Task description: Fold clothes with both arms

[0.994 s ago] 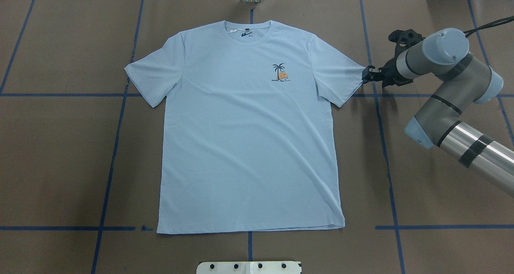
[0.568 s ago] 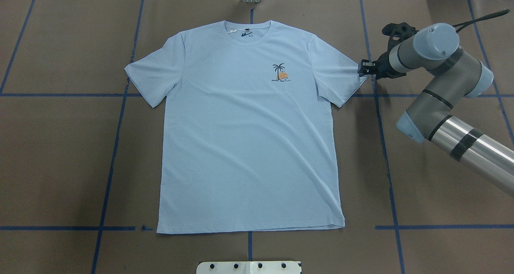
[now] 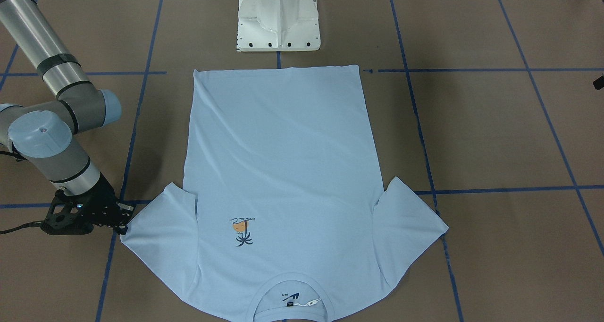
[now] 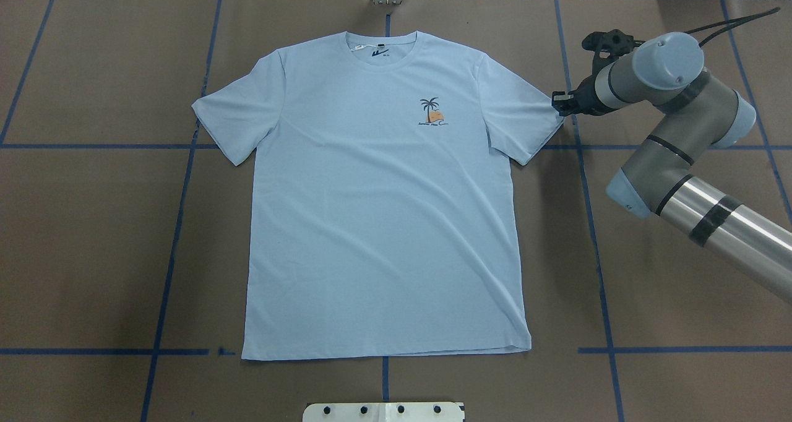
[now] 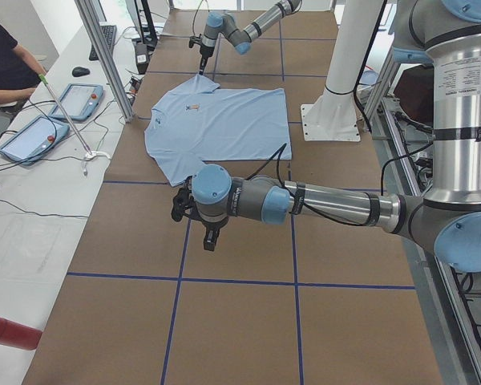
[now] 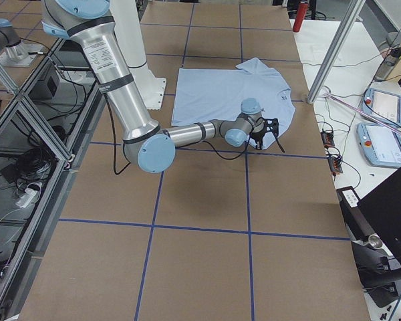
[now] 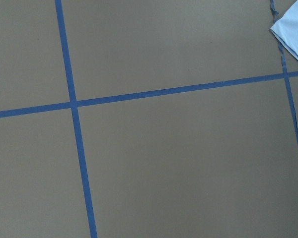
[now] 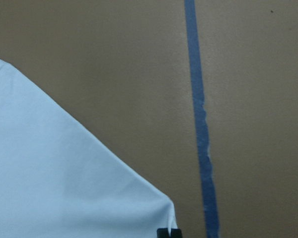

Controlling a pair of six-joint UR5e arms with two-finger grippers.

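Shirt count: one pale blue T-shirt [image 4: 383,224], spread flat and print side up on the brown table [image 4: 93,236]. Arms: two, with one gripper each.

The right gripper [image 4: 557,104] sits at the outer hem of one sleeve [image 4: 523,116], its black tips against the cloth edge. The body of the shirt stretches away ahead of those tips. I cannot tell whether the jaws are clamped on the hem or only rest beside it.

The right wrist view adds two dark fingertips [image 8: 169,233] touching the sleeve's corner, with a single blue tape line [image 8: 201,129] just beside it.

The left gripper [image 5: 212,237] shows only in the exterior left view, hanging over bare table, and its jaw state cannot be told from there. The opposite sleeve lies near it but apart. Its wrist camera sees two tape crossings [image 7: 73,104] below and only that sleeve's corner [image 7: 294,29] at the frame's edge.

The front-facing view shows the white pedestal base [image 3: 278,20], beyond the shirt's bottom hem.
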